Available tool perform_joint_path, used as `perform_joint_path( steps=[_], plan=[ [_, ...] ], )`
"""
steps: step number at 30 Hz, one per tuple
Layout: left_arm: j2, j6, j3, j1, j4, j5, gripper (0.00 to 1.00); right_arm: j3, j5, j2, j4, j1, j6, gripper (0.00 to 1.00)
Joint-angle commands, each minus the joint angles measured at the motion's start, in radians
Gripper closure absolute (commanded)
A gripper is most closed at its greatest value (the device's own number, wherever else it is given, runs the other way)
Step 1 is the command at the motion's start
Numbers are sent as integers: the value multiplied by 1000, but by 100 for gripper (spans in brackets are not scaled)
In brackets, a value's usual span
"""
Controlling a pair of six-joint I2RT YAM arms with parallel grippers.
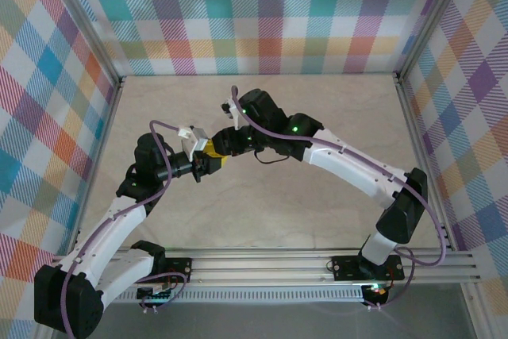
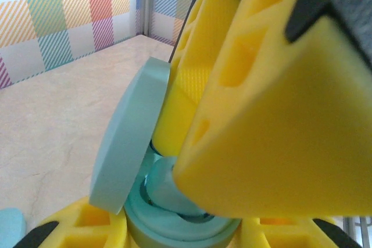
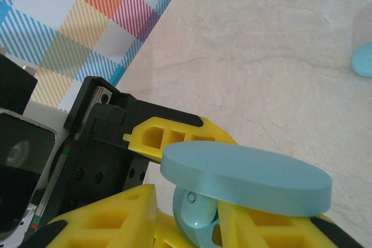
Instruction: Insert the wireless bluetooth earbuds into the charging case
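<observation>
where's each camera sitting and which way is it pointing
top external: above and behind the arm bases, looking down at the table; both arms show, left gripper facing right gripper mid-table
left wrist: on the left wrist, facing along its own yellow fingers at the open charging case they hold
right wrist: on the right wrist, facing over its own fingers at the case lid and left gripper
shared: both wrist views show the case and the opposite gripper

2 arms bend inward; left fingers [image 2: 87, 225] clamped; right fingers [image 3: 104, 219] just beside.
</observation>
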Motion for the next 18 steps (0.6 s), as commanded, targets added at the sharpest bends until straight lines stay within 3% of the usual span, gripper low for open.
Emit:
perform_joint_path(
  steps=[1,18],
  plan=[
    [-15,22,7,-13,47,27,100,23,43,-32,-44,-3,-11,64],
    [-18,28,5,-13,44,29,100,128,0,-105,-129,-23,-67,68]
  ],
)
